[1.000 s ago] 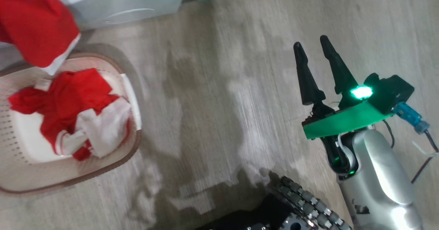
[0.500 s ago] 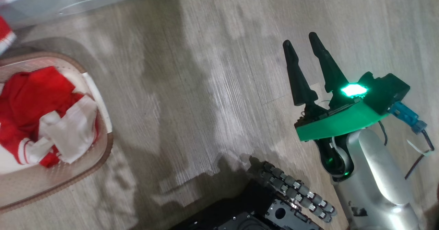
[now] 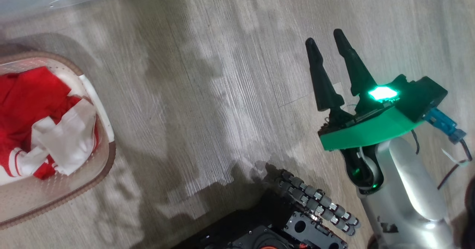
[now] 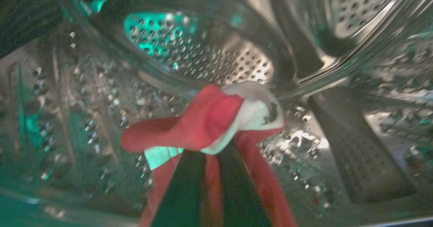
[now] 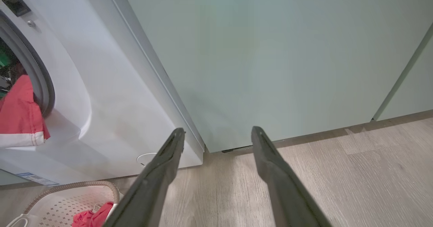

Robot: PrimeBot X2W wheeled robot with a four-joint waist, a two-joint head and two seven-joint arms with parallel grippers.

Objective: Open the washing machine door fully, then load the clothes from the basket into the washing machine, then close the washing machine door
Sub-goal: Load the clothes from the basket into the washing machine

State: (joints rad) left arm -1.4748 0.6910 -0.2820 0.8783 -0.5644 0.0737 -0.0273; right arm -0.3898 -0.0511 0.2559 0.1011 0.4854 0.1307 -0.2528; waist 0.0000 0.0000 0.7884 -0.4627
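Head view: cream perforated plastic basket (image 3: 108, 160) at nine o'clock, red-and-white fabric clothes (image 3: 33, 104) in it, dark two-fingered right gripper (image 3: 324, 36) at three. Right wrist view: big white washing machine (image 5: 111, 95) at ten o'clock, pale green cabinet (image 5: 270, 51) at twelve.

Pale grey-brown wood-grain plank floor (image 3: 222, 93), streaked with bright patches and soft dark shadows. Smooth pale green cabinet front (image 5: 270, 51), upright, meeting that floor along a thin brown strip (image 5: 321, 132). Narrow grey seam (image 5: 402, 74) slanting between two panels at right.

Dim, blurred, green-tinted drum; daylit floor
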